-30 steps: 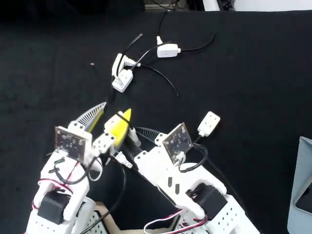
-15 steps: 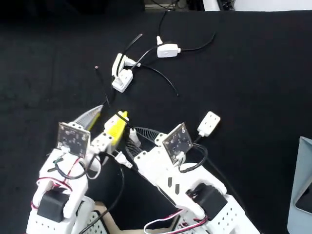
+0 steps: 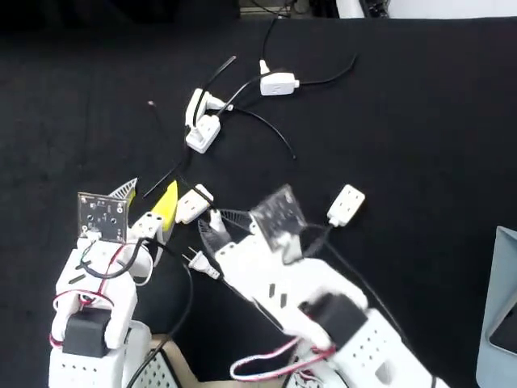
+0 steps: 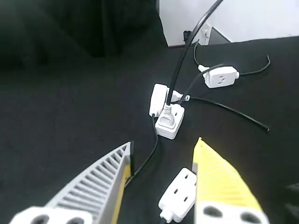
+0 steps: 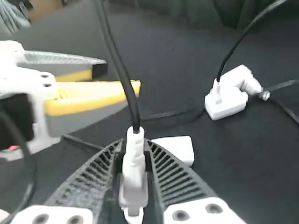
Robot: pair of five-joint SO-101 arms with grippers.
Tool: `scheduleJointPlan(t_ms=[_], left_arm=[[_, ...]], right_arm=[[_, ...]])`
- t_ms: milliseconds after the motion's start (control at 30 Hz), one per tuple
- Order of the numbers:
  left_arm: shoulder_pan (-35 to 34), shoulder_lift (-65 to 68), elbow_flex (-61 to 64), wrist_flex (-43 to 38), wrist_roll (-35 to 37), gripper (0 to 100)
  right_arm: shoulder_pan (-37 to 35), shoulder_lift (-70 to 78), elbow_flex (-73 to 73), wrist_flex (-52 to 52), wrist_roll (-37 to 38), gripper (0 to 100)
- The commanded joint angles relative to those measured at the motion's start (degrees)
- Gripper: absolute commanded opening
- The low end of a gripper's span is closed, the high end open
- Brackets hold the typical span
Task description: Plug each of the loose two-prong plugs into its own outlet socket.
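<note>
Got the right gripper clenched tight on a white plug, with a black cord trailing out of the plug's far end and off past the fingers. Seeing the left gripper released, grey and yellow jaws spread wide, hovering well above the black worktop. Spotting a loose socket lying flat just inside the yellow jaw, really close to it, but can't tell whether touching or not. Going by the high view, placing that loose socket between the two grippers, just beside the white plug but apart from it. Also got a second plug, two prongs showing, lying on the worktop near the right arm and nearer the arm bases than the white plug. Farther out, finding a plugged pair, meaning a socket with a plug already seated plus a white block right beside it. Past that, a corded socket, and then a lone socket near the right arm's wrist, well apart from the others. Catching a grey bin at the worktop's edge too. Can't read any print on the sockets or the wrist boards, way too small.
</note>
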Motion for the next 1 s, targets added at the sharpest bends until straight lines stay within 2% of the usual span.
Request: scheduleJointPlan(t_ms=[0, 300, 567, 733, 867, 967], left_arm=[[-0.7, -0.4, -0.2, 0.0, 2.5, 22], [1.8, -0.4, -0.5, -0.2, 2.4, 22], [5.6, -0.4, -0.7, -0.2, 2.2, 22], [6.7, -0.4, -0.2, 0.3, -3.5, 22], [5.9, -0.4, -0.1, 0.3, -4.1, 22], [0.7, -0.4, -0.1, 0.3, -4.0, 22]], right_arm=[[-0.4, 11.7, -8.7, 0.1, -0.4, 1.1], [-2.6, 28.7, -15.1, -0.2, 2.3, 1.1], [-3.6, 29.9, -14.9, 0.1, 2.3, 1.1], [-3.4, 30.0, -14.7, 0.2, 3.7, 1.1], [-0.4, 30.0, -14.9, -0.3, 3.9, 1.1], [1.9, 30.1, -15.3, -2.4, 3.9, 1.1]])
